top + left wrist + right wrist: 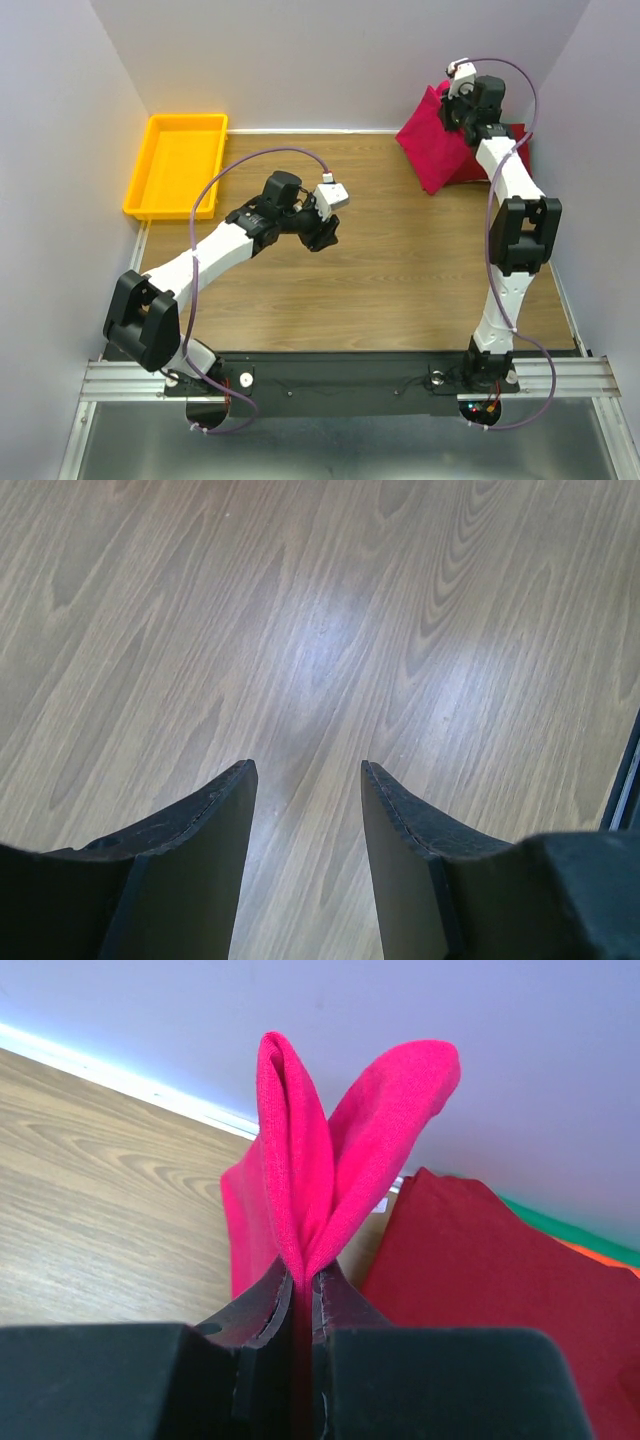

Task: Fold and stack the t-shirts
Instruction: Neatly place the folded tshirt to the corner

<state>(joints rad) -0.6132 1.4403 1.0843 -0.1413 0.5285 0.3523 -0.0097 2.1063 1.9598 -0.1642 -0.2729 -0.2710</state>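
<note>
Right claw (303,1285) is clamped on a pinch of the pink t-shirt (300,1160), held up at the worktop's (400,270) far right corner beside the red t-shirt (480,1280). Left claw (305,770) open, empty, mid-worktop. I'd lay pink on the red t-shirt next.

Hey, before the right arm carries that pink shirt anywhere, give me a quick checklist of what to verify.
1. Grip: right gripper shut on a fold of the pink shirt: ok.
2. Lift: pink shirt free of the crimson shirt beside it: cannot tell.
3. Helper arm: left gripper open, holding nothing: ok.
4. Landing spot: on the crimson shirt in the far right corner: ok.
5. Path: yellow tray off at the far left corner: ok.
</note>
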